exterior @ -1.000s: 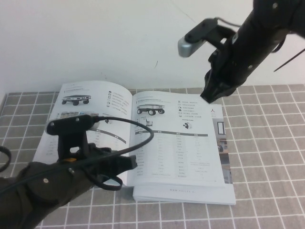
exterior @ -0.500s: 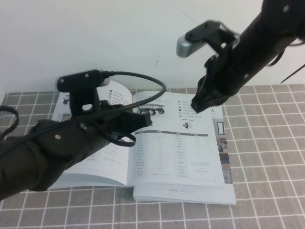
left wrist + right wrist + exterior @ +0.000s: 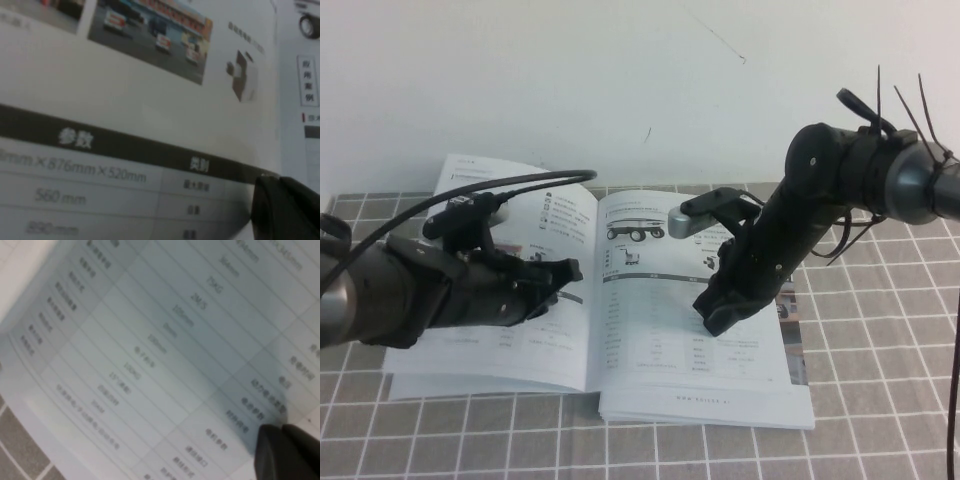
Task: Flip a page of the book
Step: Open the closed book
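Note:
The book (image 3: pixel 650 370) lies open on the tiled mat, showing wheeled robot photos and tables. The page with red squares is out of view. My left gripper (image 3: pixel 570 270) is shut and empty, low over the left-hand page near the spine. In the left wrist view (image 3: pixel 282 207) its tips are together against a table on the book (image 3: pixel 125 100). My right gripper (image 3: pixel 712 318) is shut and empty, its tip down on the middle of the right-hand page. In the right wrist view (image 3: pixel 287 452) its tips touch a printed table on the book (image 3: pixel 150 340).
A grey tiled mat (image 3: pixel 880 400) covers the table. A white wall (image 3: pixel 620 80) stands right behind the book. The edges of lower pages (image 3: pixel 795 330) stick out on the book's right side.
My left arm swung up over the left page, then came down low above it. My right arm came down from above the book's top right until its tip met the right page.

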Robot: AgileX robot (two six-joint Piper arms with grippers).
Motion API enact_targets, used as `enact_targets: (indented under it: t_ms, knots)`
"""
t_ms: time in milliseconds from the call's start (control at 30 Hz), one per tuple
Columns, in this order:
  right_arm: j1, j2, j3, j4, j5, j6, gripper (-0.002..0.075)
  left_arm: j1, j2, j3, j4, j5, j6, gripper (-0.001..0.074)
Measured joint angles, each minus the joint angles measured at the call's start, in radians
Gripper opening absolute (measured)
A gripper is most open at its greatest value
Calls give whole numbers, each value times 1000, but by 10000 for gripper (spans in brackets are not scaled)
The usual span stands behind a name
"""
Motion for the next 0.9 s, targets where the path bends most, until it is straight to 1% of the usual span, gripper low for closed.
enact_targets:
  t_ms: [200,367,533,633,667,767,900]
  knots:
    - [0,13,0,2,-1,9,-1,4,85,-4,0,59,21,-2]
    - [0,11,0,2,-2,18,-2,5,95,-12,4,98,57,-2]
    - [0,-61,0,-16,-7,25,-2,5,10,-23,19,188,121,-2]
    - [0,-173,0,-40,-7,35,-2,5,-92,-26,67,237,133,-2]
    - [0,-218,0,-42,1,37,-2,5,-130,-30,95,263,133,-2]
    - [0,-344,0,-67,61,37,-2,5,-229,-46,236,420,124,-2]
    - [0,-482,0,-179,234,50,-2,5,-319,-62,411,670,40,-2]
